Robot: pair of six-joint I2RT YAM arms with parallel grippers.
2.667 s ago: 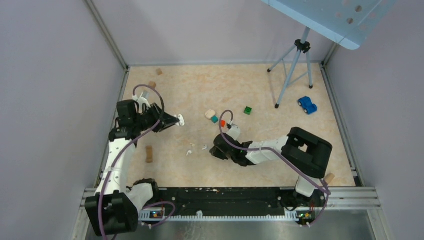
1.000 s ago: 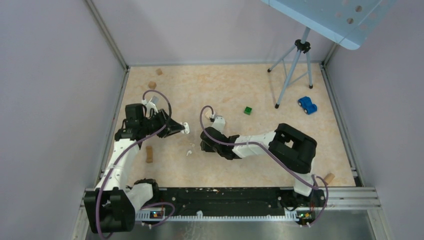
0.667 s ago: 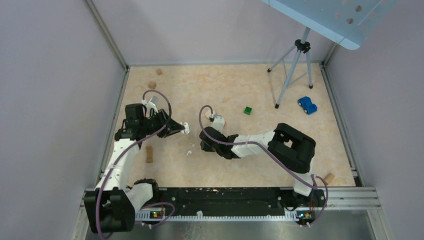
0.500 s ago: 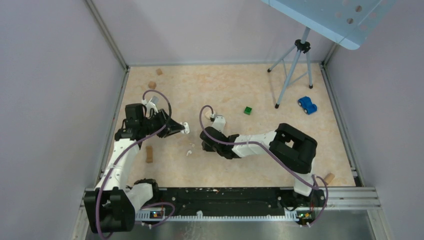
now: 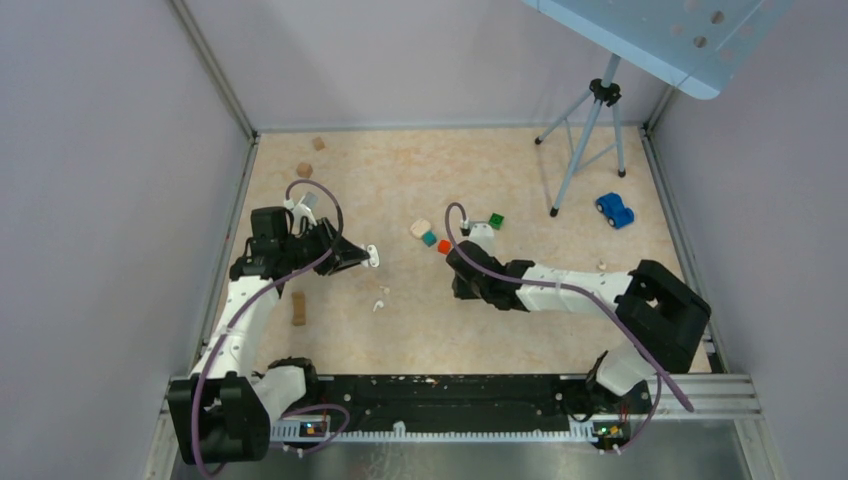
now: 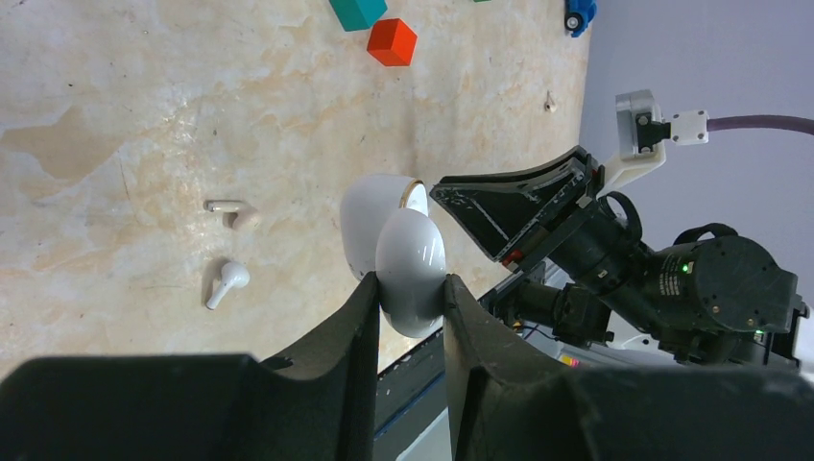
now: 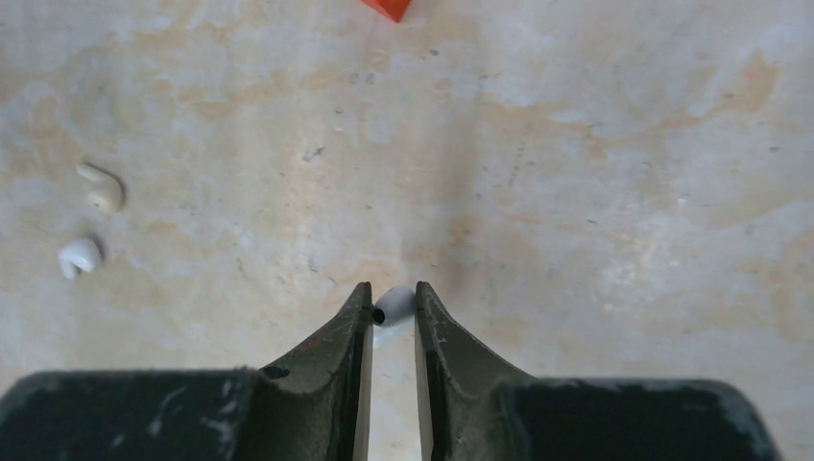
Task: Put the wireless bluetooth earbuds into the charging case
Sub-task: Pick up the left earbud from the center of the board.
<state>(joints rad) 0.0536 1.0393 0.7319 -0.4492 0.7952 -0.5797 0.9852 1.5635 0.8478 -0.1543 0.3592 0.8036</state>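
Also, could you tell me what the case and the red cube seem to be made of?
Case: apparently glossy off-white plastic, going by soft highlights on its rounded shell. Red cube: matte, evenly coloured, sharp-edged; painted wood or plastic, I cannot tell which.

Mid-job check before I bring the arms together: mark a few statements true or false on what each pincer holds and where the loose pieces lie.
1. The left pincer grips the charging case. True.
2. The right pincer is empty. False: it is shut on a white earbud.
3. A second earbud lies loose on the table. True.
4. The red cube sits inside the case. False: it rests on the table beside the teal cube.
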